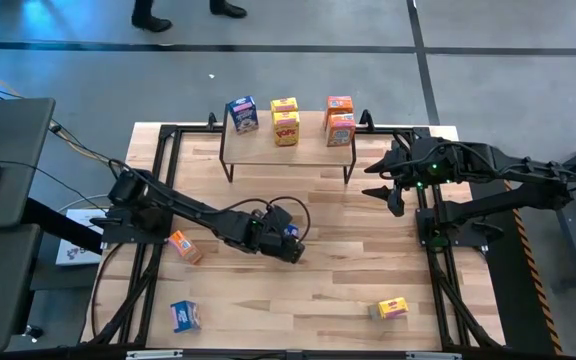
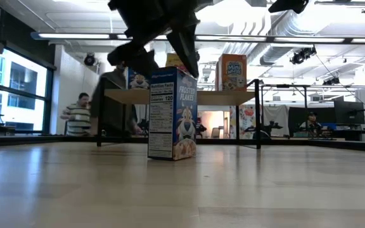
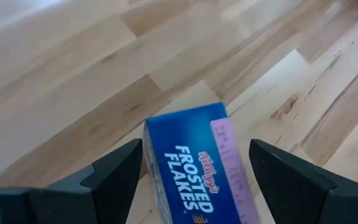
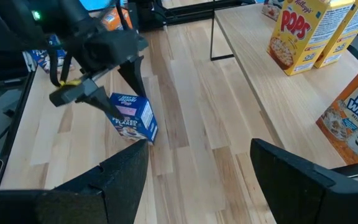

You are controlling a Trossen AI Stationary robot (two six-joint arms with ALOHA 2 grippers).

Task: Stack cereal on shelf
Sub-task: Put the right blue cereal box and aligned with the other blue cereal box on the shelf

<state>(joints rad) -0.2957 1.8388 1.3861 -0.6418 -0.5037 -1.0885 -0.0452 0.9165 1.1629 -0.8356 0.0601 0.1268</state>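
Note:
A blue Frosted Flakes cereal box (image 3: 185, 162) (image 2: 173, 114) stands upright on its bottom at the middle of the table. My left gripper (image 3: 194, 149) (image 1: 290, 240) is open and slants down over it, one finger close on either side of the box's top. On the wooden shelf (image 1: 308, 152) at the far side stand a blue box (image 1: 243, 113), two yellow boxes (image 1: 285, 120) and two orange boxes (image 1: 339, 118). My right gripper (image 1: 386, 190) (image 4: 197, 146) hangs open and empty to the right of the shelf, above the table.
An orange box (image 1: 183, 245) lies at the table's left. A blue box (image 1: 185, 315) sits near the front left and a yellow one (image 1: 393, 308) near the front right. Black frame rails (image 1: 158, 170) run along the table's sides. People (image 2: 78, 114) show in the room behind.

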